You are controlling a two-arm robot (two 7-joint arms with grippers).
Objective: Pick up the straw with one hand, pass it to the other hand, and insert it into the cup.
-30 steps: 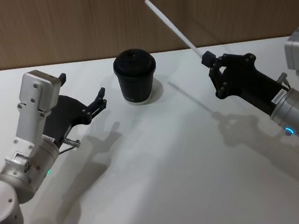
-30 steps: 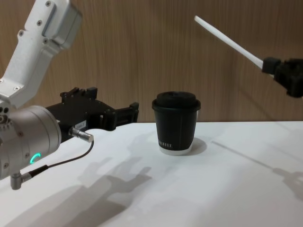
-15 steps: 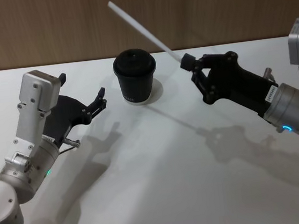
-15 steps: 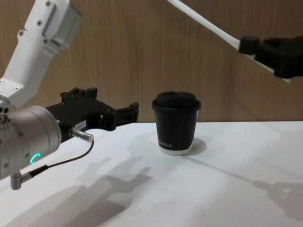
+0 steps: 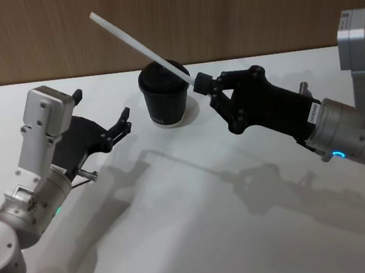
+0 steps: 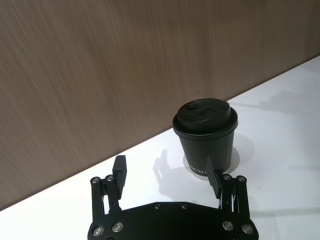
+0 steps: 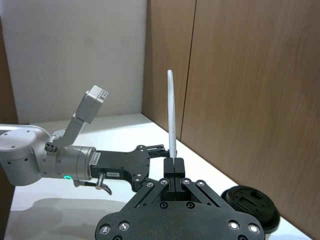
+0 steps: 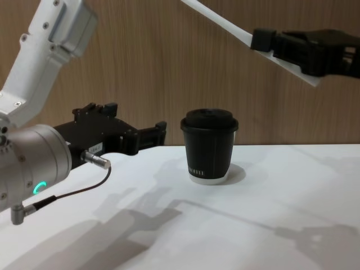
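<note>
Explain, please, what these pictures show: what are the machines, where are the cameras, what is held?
This is one robot with two arms. A camera on its head looks down, one on its chest looks across the table, and each wrist carries one. A black lidded cup stands on the white table. The right gripper is shut on a long white straw, tilted in the air above the cup. The left gripper hangs open beside the cup, holding nothing.
</note>
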